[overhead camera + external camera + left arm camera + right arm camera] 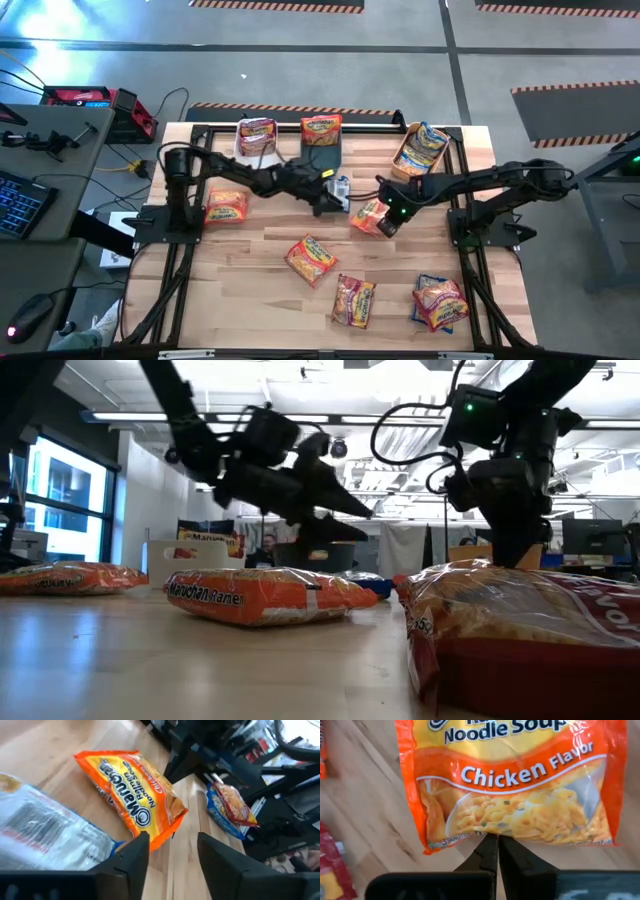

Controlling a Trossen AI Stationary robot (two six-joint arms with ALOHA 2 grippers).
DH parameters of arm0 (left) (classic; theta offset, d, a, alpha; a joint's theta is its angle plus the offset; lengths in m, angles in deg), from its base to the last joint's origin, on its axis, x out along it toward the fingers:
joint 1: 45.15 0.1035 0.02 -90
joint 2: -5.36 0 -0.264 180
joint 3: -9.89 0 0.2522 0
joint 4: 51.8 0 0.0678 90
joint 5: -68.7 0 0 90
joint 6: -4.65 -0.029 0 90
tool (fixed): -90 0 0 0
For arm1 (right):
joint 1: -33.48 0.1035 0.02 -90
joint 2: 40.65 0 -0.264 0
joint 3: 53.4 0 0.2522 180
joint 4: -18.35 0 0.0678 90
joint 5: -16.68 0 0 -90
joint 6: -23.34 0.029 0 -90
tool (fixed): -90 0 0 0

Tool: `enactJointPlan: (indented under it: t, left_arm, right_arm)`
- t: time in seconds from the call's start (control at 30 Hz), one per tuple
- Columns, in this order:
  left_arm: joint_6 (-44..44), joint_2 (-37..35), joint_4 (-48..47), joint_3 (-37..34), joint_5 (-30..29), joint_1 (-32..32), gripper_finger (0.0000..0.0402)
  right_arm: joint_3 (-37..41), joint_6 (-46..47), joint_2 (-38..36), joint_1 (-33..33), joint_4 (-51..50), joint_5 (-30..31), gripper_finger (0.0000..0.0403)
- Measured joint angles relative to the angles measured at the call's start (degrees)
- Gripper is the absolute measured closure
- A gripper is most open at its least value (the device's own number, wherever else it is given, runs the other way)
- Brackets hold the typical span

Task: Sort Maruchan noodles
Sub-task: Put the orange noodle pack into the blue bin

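An orange Maruchan packet (366, 213) (515, 780) lies flat near the table's middle, with my right gripper (386, 226) (495, 839) shut at its long edge. My left gripper (331, 201) (170, 840) hovers open just left of it, above the table, fingers aimed toward the orange packet (130, 795). A blue packet (342, 187) (45, 830) lies face down beside the left fingers, untouched. Other noodle packets lie flat at the left (226, 207), the middle (310, 258) and the near side (353, 300), and a pink one (440, 298) lies on a blue one. My right gripper pinches the orange packet's long edge, near the middle of that edge, between its two fingertips. The fingers come steeply from above, slanting from the near right. The packet lies flat on the table, printed face up.
Three bins stand along the far edge: a white one (243, 150) with a pink packet, a dark one (330, 152) with an orange packet, an orange one (405, 160) with a blue packet. Bare wood shows between the near-side packets.
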Motion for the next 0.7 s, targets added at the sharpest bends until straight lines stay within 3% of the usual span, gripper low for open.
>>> enactJointPlan:
  t: [0.17, 0.3, 0.7]
  left_arm:
    - [-6.3, 4.4, -9.0, 7.9, 0.4, -0.8, 0.0208]
    - [-15.6, 6.4, -18.6, 13.4, -3.9, -1.7, 0.0193]
    - [-22.6, 12.8, -24.2, 22.9, -4.2, -3.0, 0.0195]
  right_arm:
    - [0.0, -2.8, 0.0, 0.0, 1.1, 2.6, 0.0403]
    - [0.0, -4.8, 0.0, 0.0, 3.3, 3.0, 0.0403]
    - [0.0, -7.5, 0.0, 0.0, 6.8, 3.0, 0.0403]
